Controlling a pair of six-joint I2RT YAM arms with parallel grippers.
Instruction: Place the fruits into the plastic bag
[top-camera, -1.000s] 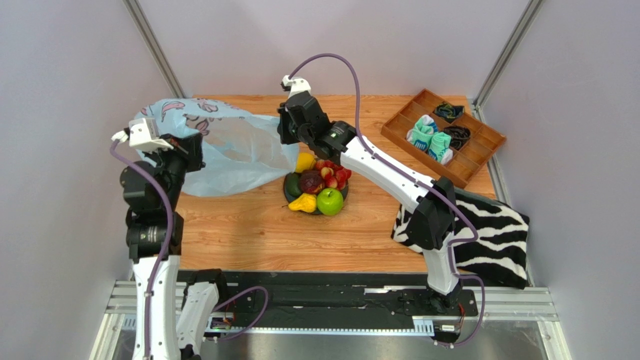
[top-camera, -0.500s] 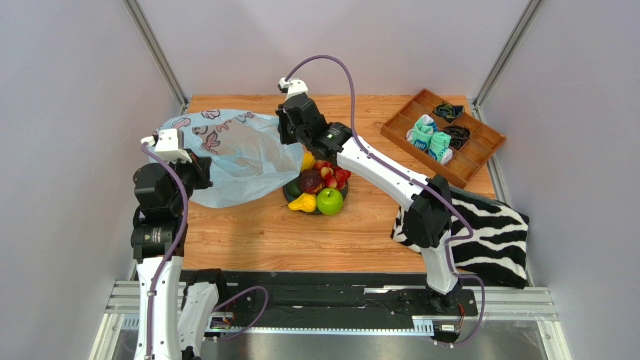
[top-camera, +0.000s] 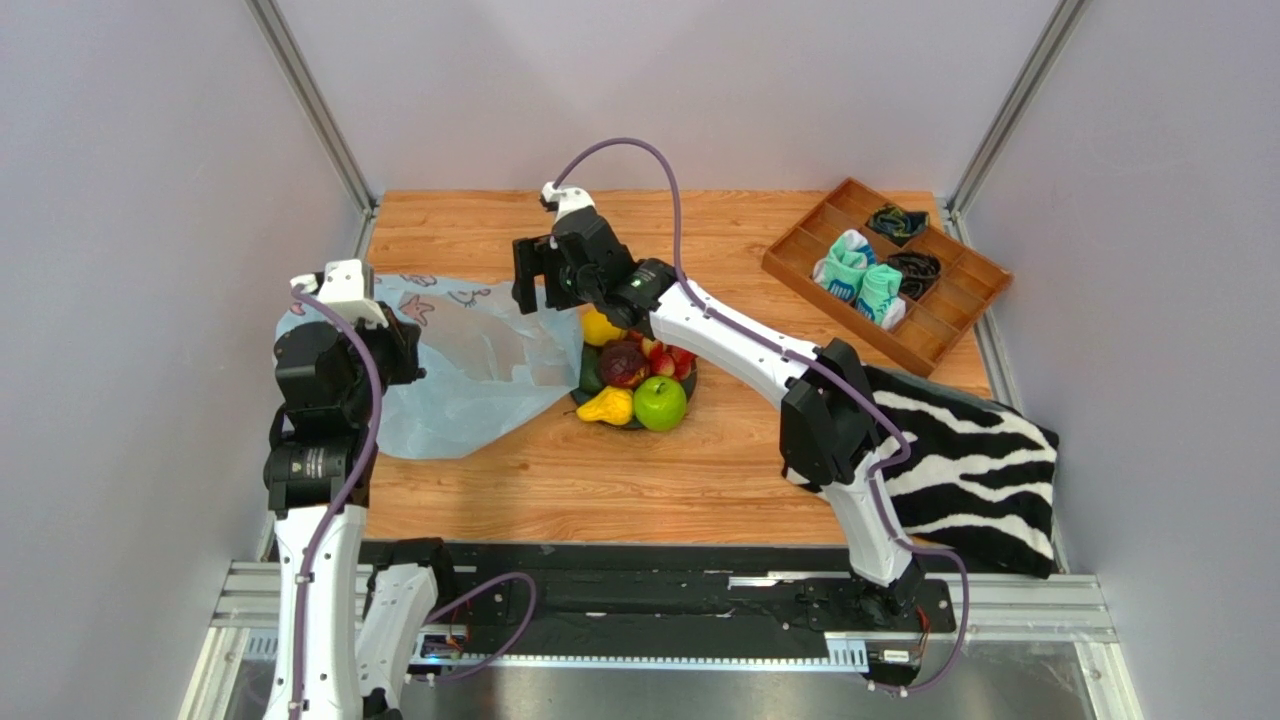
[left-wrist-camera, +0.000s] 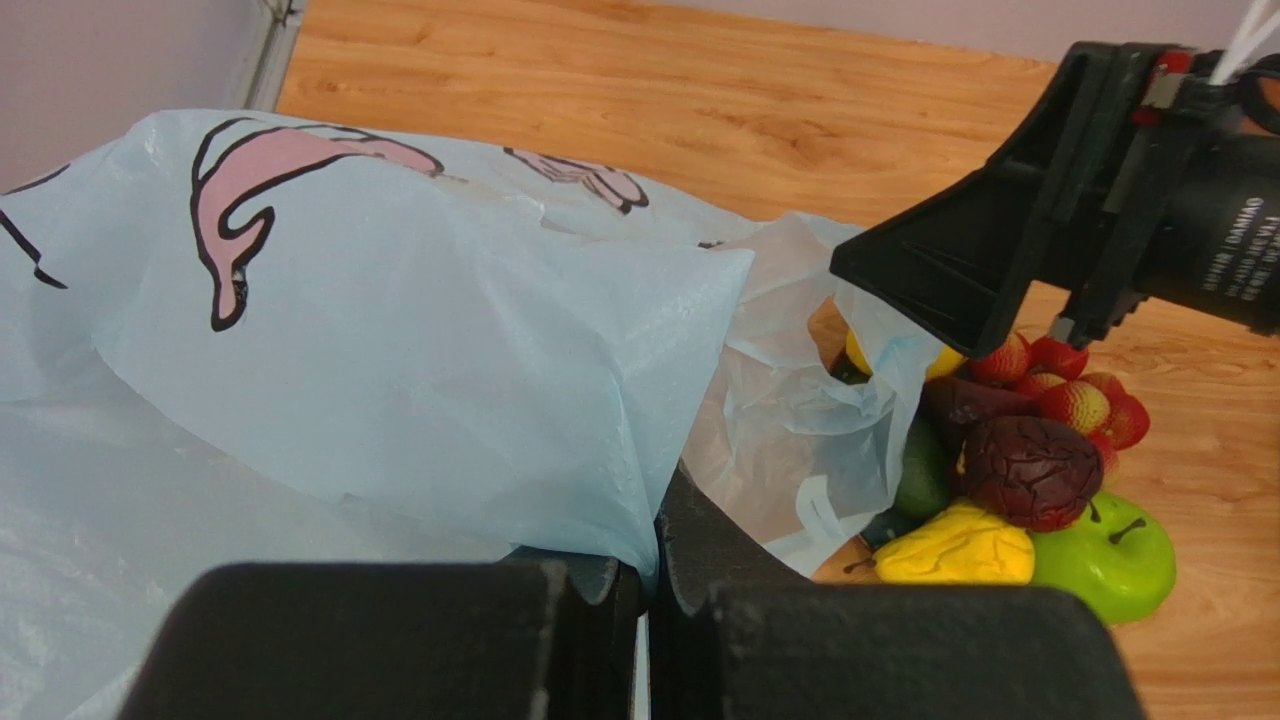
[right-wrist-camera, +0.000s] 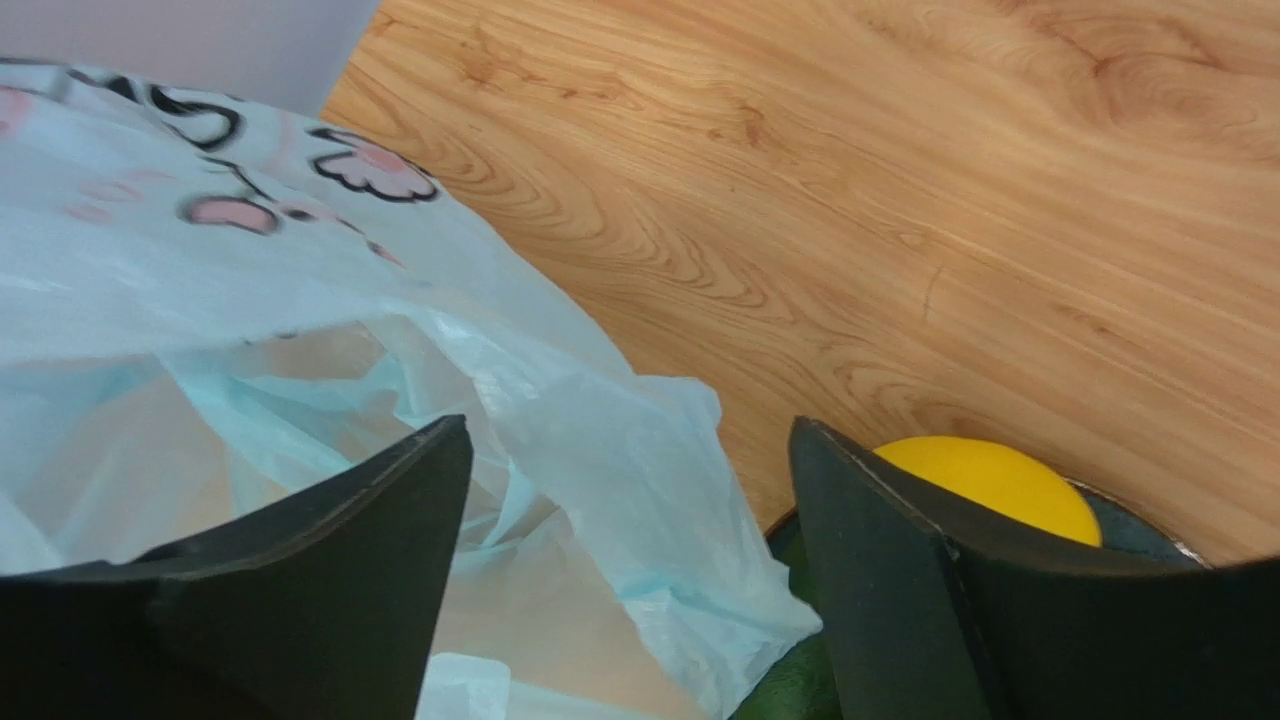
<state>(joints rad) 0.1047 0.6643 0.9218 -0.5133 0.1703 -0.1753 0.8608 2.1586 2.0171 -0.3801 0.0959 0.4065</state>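
Pre-load: left fingers (left-wrist-camera: 376, 645) pinch bag (left-wrist-camera: 391, 330), right fingers (right-wrist-camera: 286, 600) spread empty at its mouth; next, grab lemon (right-wrist-camera: 992, 483) beside them

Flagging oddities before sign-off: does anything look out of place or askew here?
Only the plastic bag: it lies slumped, its loose mouth draped against the fruits, pinched at one edge by the left gripper. Nothing spilled or damaged.
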